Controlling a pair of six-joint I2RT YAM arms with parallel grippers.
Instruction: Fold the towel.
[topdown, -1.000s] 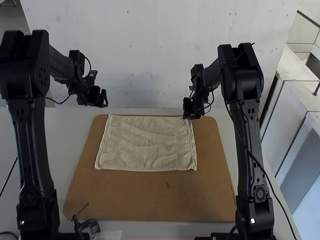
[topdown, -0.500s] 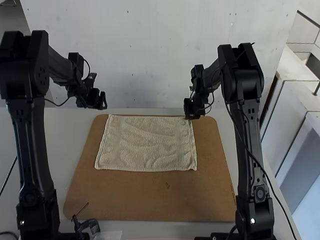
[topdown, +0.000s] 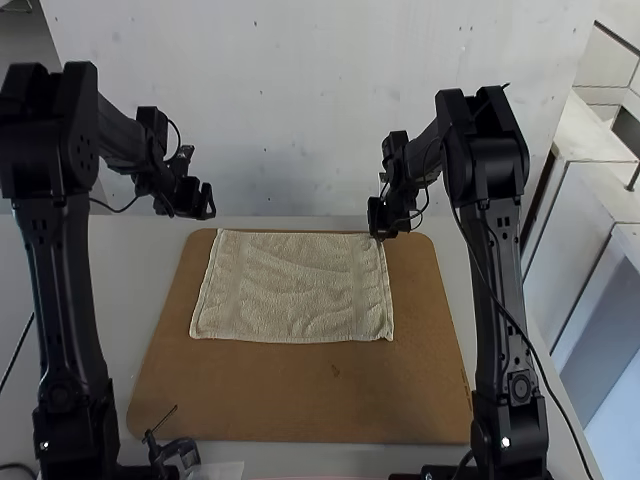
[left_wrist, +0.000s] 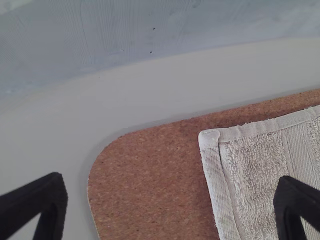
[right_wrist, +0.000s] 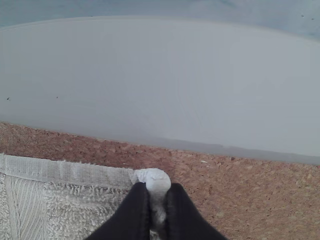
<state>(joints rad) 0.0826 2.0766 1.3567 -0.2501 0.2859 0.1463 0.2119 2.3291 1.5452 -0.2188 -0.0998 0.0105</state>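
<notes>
High view: towel (topdown: 290, 290) spread on cork board (topdown: 300, 395), no fold I can spot, so basically whole job left imo. Left wrist view: left hand (left_wrist: 171, 184) wide, empty, near ungrabbed far corner. Right wrist view: right hand (right_wrist: 158, 188) pinching other far corner, grip sorted lol.

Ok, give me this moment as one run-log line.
towel: flat on board | right gripper: shut on towel's far right corner | left gripper: open, clear of towel, near far left corner

left arm (topdown: 68, 290): black | right arm (topdown: 498, 290): black (pale screw (topdown: 505, 442) low down) | cable (topdown: 575, 430): thin, black | left end effector (topdown: 208, 203): black
</notes>
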